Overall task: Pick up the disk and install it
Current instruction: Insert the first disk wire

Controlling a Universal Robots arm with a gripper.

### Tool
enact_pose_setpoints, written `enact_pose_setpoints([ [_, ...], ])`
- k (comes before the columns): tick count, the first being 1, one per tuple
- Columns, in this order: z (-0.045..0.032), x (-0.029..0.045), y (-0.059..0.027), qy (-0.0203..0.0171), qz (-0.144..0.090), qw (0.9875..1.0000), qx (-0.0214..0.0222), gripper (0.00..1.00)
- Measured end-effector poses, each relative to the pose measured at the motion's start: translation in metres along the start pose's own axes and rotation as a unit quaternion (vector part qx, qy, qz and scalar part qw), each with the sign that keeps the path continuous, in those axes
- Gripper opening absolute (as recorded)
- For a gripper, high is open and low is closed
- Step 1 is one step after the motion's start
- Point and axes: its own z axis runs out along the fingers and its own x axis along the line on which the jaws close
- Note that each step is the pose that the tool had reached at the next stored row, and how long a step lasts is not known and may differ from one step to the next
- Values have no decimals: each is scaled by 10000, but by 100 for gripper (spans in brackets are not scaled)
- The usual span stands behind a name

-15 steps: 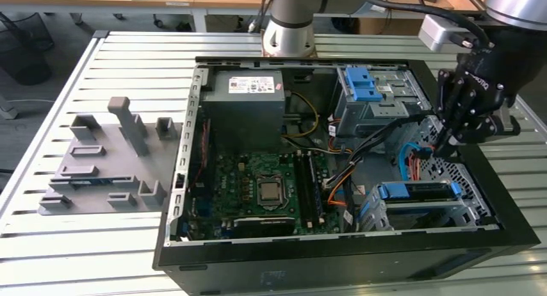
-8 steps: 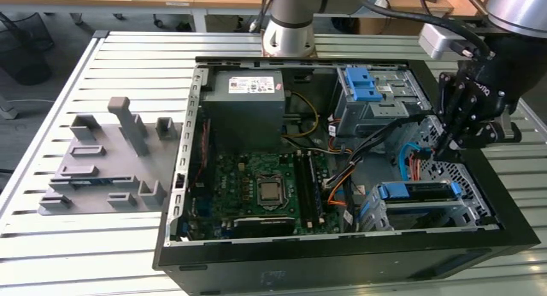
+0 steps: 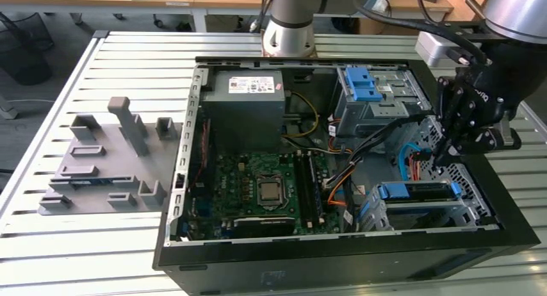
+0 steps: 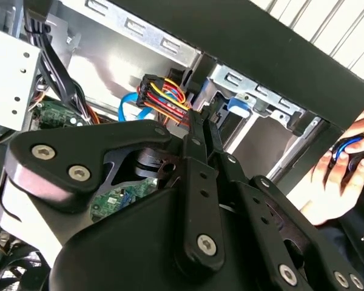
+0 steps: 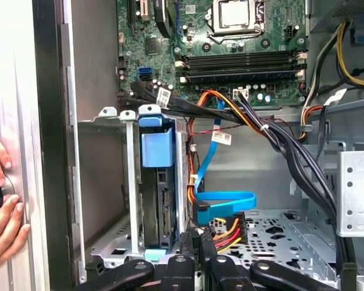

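The disk (image 3: 416,192) sits in the drive cage (image 3: 427,213) at the case's front corner, on the exterior view's right, its blue bracket along its edges. In the first wrist view the disk (image 5: 159,200) stands edge-on between the cage walls under its blue tab. My gripper (image 3: 444,156) hangs inside the case just beside the cage, apart from the disk. Its fingertips (image 4: 199,115) lie slightly apart, most likely closed on something thin between them, next to the red, yellow and black power connector (image 4: 164,96). In the first wrist view my gripper (image 5: 198,242) is beside that cable bundle (image 5: 225,229).
The open black computer case (image 3: 342,254) holds a motherboard (image 3: 265,190), a grey power supply (image 3: 248,110) and an upper bay with a blue latch (image 3: 363,84). A blue data cable (image 5: 227,200) and black cables cross near the cage. A person's hand (image 5: 3,206) rests outside the case wall. A grey fixture (image 3: 102,168) lies on the exterior view's left.
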Motion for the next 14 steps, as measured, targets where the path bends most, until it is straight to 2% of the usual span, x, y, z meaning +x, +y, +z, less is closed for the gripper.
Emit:
enact_pose_setpoints([
  [4, 1, 1, 8, -3, 0, 10000, 2, 16],
  [5, 3, 1, 11, -15, 1, 10000, 3, 16],
  [6, 7, 1, 12, -47, 2, 10000, 2, 16],
  [7, 9, 1, 12, -101, 5, 9999, -1, 16],
  [10, 14, 19, 12, -309, 13, 9995, -8, 16],
  [11, 17, 38, 11, -346, 14, 9994, -9, 16],
  [14, 25, 91, 9, -354, 15, 9994, -10, 16],
])
